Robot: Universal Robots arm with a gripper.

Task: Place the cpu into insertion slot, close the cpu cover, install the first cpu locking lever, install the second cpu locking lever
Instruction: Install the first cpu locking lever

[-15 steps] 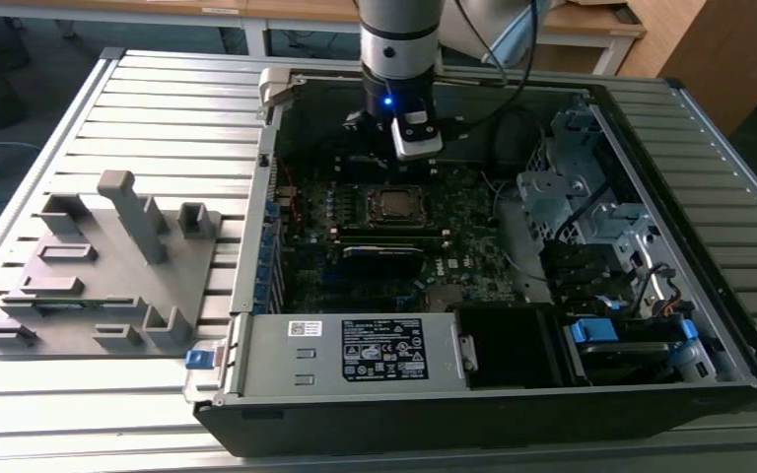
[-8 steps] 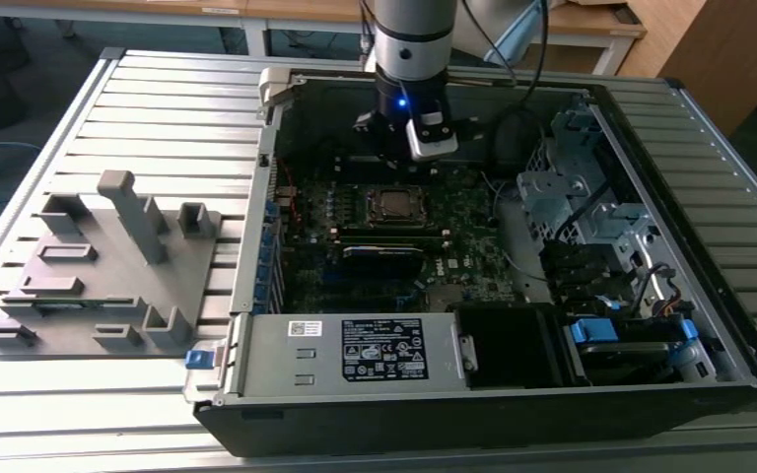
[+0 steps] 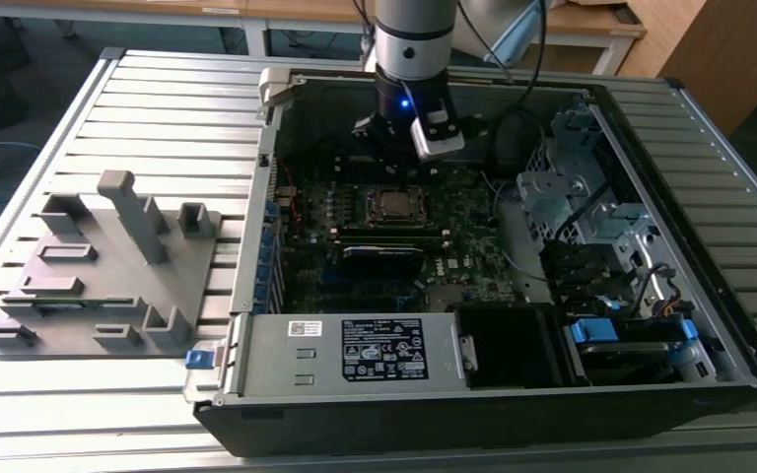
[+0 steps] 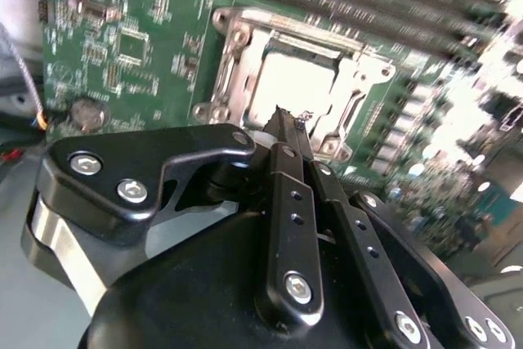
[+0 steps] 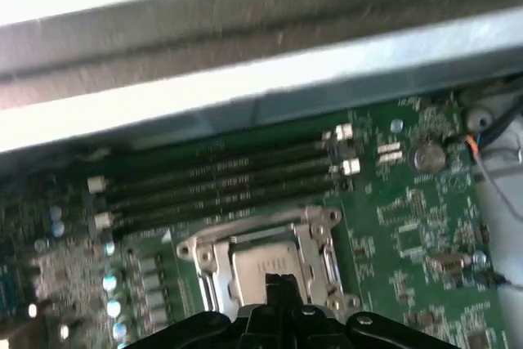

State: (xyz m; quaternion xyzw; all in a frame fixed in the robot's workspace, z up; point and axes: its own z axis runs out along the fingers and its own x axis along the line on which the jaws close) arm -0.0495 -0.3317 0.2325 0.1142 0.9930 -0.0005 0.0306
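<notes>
In the open computer case, the insertion slot point(image 3: 396, 204) sits mid-motherboard, just in front of the arm. The silvery cpu cover point(image 4: 237, 67) lies flat over it in both wrist views, and the cpu point(image 4: 290, 87) shows its grey metal top through the cover's window. My gripper point(image 4: 283, 118) hangs just above the socket's edge, its two black fingers pressed together, shut, with nothing visible between them. In the first wrist view the gripper point(image 5: 282, 282) overlaps the cpu point(image 5: 253, 266) inside the cover point(image 5: 204, 252). In the exterior view the gripper point(image 3: 398, 150) is over the far side of the socket.
Long black memory slots point(image 5: 221, 185) run beside the socket, towards the case wall point(image 5: 261, 79). A grey box with a white label point(image 3: 352, 350) closes the case's front; a drive cage point(image 3: 589, 207) and cables fill its right. A grey fixture point(image 3: 103, 266) stands on the slatted table at the exterior view's left.
</notes>
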